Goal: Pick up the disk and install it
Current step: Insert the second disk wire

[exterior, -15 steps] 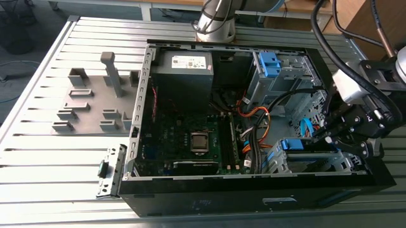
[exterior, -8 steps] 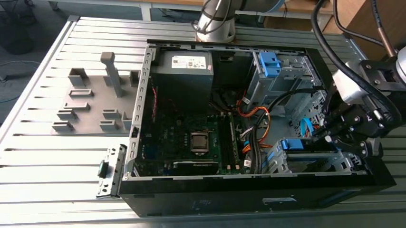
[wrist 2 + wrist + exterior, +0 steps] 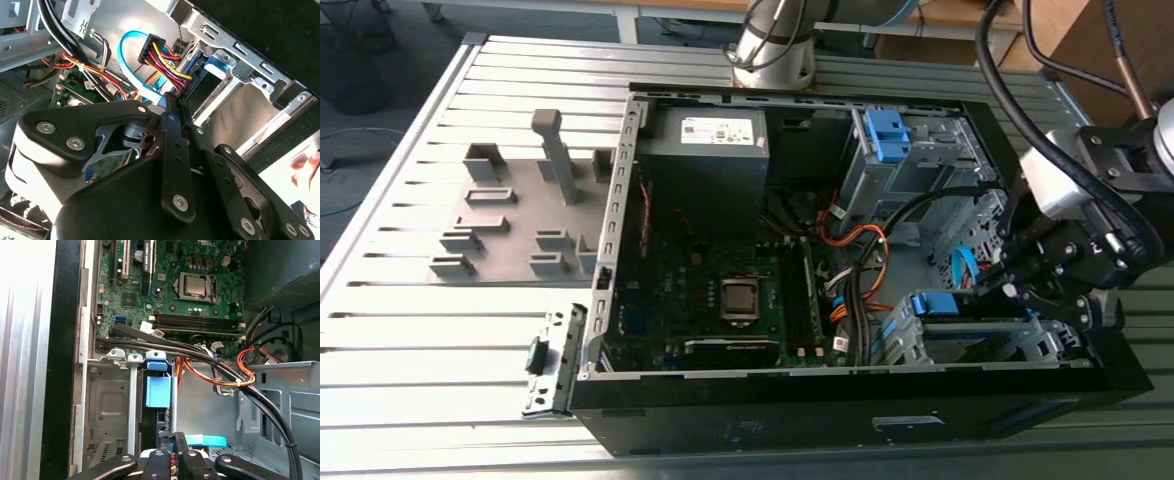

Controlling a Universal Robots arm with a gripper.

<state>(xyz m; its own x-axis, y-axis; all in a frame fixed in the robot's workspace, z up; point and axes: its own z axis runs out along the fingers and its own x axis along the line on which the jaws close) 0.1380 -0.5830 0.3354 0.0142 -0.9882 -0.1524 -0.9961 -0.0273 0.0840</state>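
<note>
The disk (probably stiff, dense, shock-sensitive) sits lower right in the exterior view. It is best gripped by the carrier edges. The end effector has its fingers together.

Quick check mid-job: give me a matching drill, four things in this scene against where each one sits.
1 disk
2 power supply
3 processor socket
4 grey fixture

A outside the case, on the slatted table
B middle of the green motherboard
C in the metal drive cage by the claw
D beside the motherboard, white sticker on top

Pairs: 1-C, 2-D, 3-B, 4-A
</note>
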